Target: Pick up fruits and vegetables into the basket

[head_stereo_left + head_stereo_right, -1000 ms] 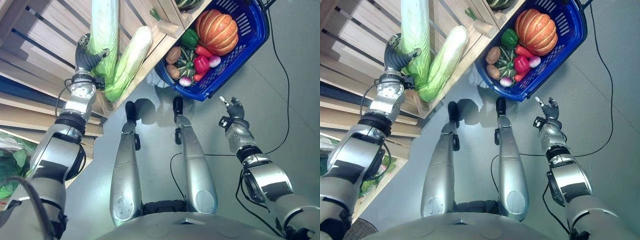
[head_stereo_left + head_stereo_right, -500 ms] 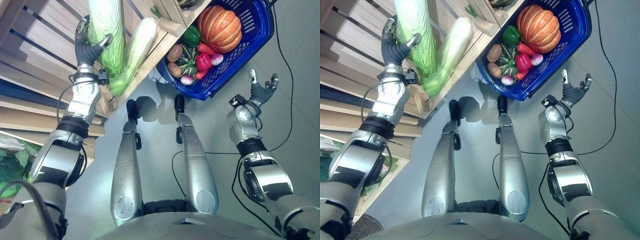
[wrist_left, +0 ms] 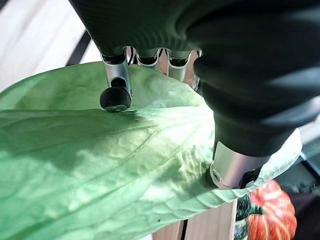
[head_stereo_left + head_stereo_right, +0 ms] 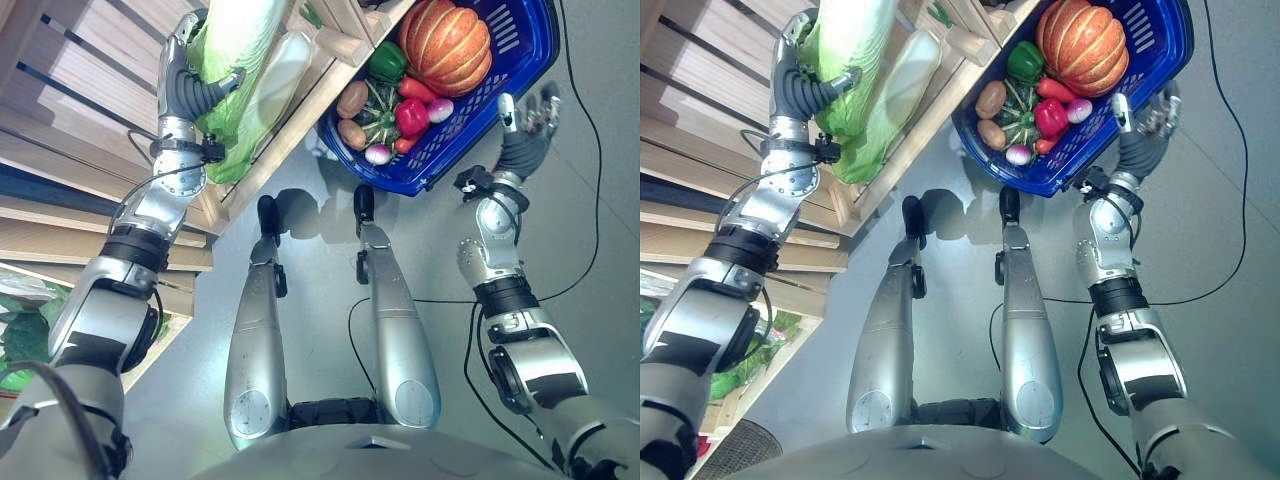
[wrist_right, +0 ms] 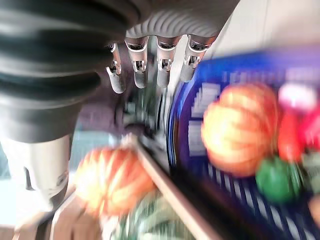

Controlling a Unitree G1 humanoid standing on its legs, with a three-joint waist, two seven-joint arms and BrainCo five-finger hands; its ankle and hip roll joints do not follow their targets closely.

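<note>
Two hands are in your view; your left hand (image 4: 190, 88) has its fingers (image 3: 115, 95) and thumb curled round a long pale-green cabbage (image 4: 232, 45) at the wooden shelf (image 4: 90, 95), lifted against the slats; a second cabbage (image 4: 268, 88) lies on the shelf edge just beside it; your right hand (image 4: 525, 135) is raised beside the near rim of the blue basket (image 4: 520, 60) on the floor, fingers straight and spread, holding nothing; inside the basket you can see an orange pumpkin (image 4: 445, 45), a green pepper (image 4: 388, 60), a red pepper (image 4: 410, 115), two potatoes (image 4: 350, 100), a dark striped squash (image 4: 378, 120) and small radishes (image 4: 378, 153)
</note>
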